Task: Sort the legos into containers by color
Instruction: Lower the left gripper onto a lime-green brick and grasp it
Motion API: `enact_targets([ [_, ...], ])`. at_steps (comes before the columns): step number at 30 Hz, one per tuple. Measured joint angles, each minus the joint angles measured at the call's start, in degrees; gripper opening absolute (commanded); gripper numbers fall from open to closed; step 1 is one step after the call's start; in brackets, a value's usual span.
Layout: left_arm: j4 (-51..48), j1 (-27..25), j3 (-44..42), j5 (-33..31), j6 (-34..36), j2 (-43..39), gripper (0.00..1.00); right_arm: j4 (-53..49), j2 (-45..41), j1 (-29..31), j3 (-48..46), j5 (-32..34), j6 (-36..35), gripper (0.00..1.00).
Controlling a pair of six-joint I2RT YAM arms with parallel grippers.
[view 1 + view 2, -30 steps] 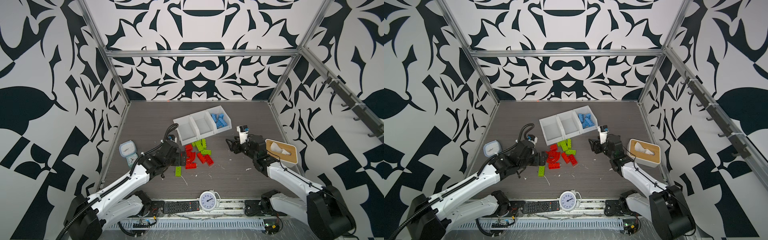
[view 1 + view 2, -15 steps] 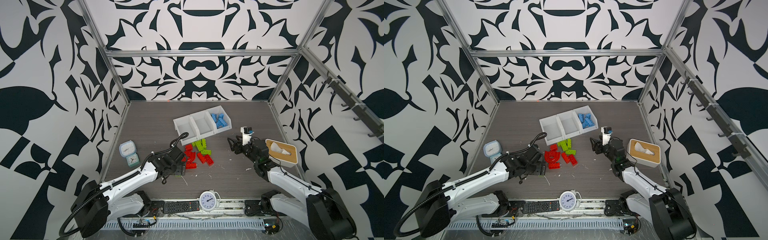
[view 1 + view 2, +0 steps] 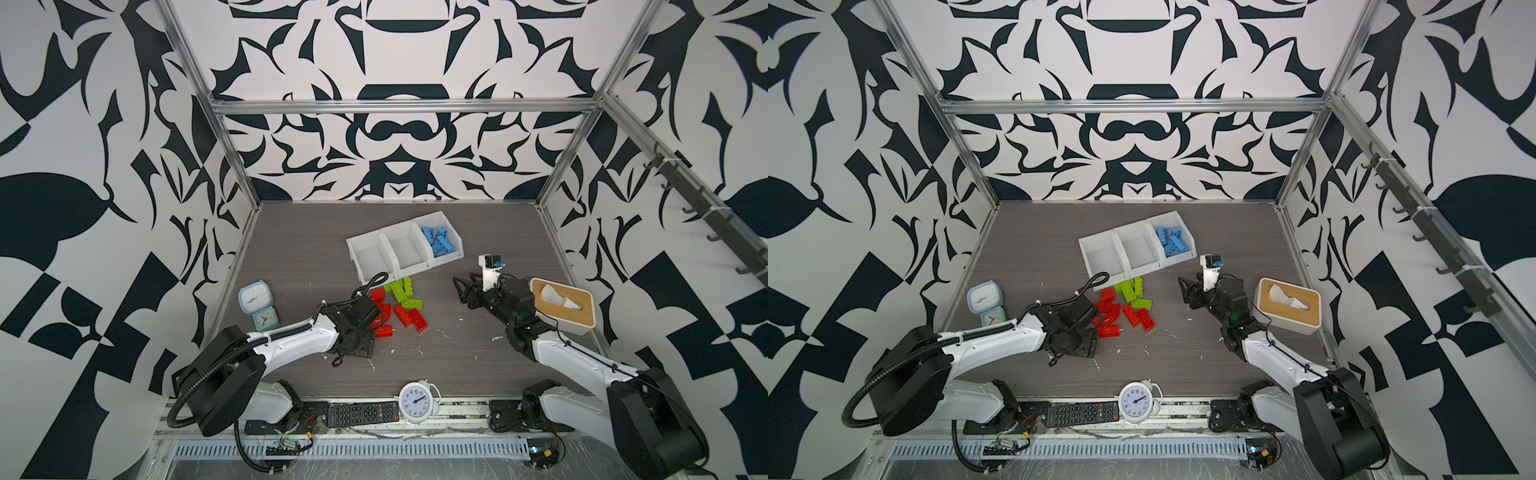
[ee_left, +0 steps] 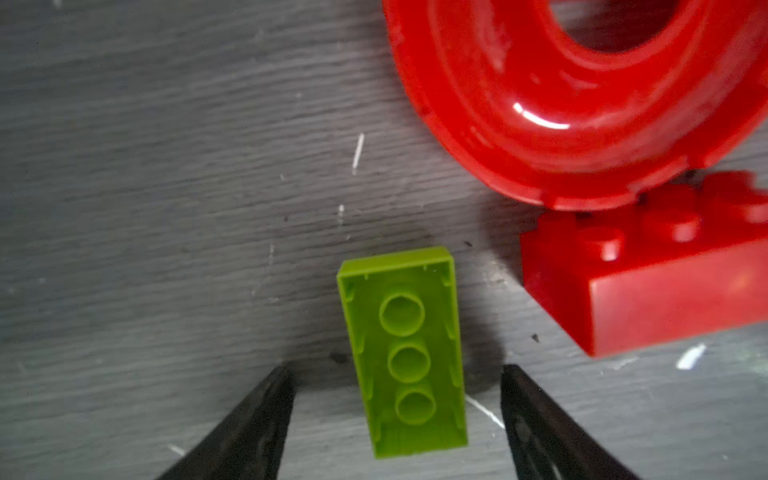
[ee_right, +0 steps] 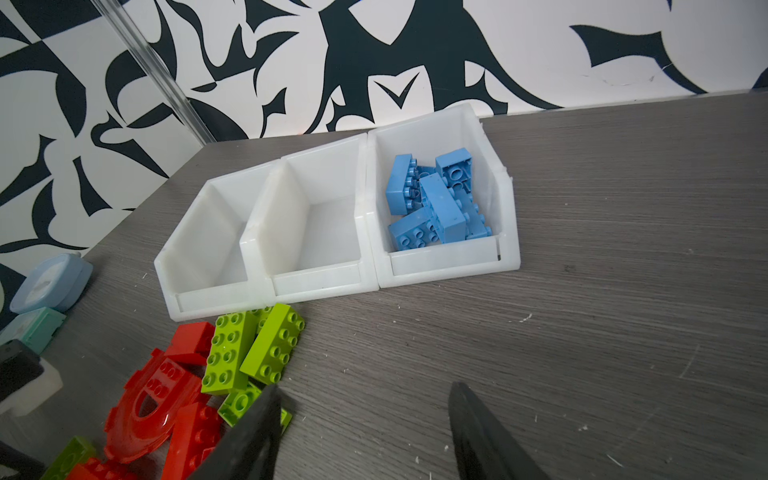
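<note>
Green lego [image 4: 403, 353] lies studs-down, straddled by our released left end effector [image 4: 395, 368], arm bent low; right end effector [image 5: 365, 386] hangs released.

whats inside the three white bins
One end bin holds a heap of light blue legos, the lower ones partly covered, so no sure count. The middle bin and the other end bin show bare floor.

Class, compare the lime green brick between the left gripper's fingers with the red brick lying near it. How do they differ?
The lime green brick lies upside down, with its hollow underside and three tubes showing. The red brick lies studs up. The lime green brick sits untouched between the open fingers of the left gripper, while the red brick rests against the red arch piece. Both are rectangular bricks lying on the table.
</note>
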Motion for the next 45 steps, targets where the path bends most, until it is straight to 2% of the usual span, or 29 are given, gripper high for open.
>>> enact_targets([
  [7,0.13,0.00,0.68,-0.48,0.26,0.74,0.74,0.04,0.68,0.00,0.02,-0.87,0.26,0.66],
  [11,0.17,0.07,0.68,-1.09,0.24,0.74,0.67,0.00,1.97,0.00,0.04,-1.46,0.59,0.66],
  [16,0.39,0.24,0.68,-1.79,0.44,0.74,0.65,-0.02,3.15,0.00,0.15,-2.36,1.05,0.66],
  [22,1.03,0.70,0.68,-1.88,0.63,0.96,0.57,-0.04,3.91,0.00,1.01,-3.19,1.29,0.66],
  [25,1.79,0.79,0.68,-1.88,0.59,0.96,0.50,-0.04,4.39,0.00,1.25,-3.52,1.29,0.66],
  [39,3.26,0.87,0.72,-2.25,0.33,1.68,0.28,-0.44,5.25,0.00,1.99,-4.81,1.33,0.67],
  [45,2.93,0.87,0.72,-2.34,0.28,0.35,0.24,-0.50,5.70,0.00,2.01,-5.14,1.46,0.67],
])
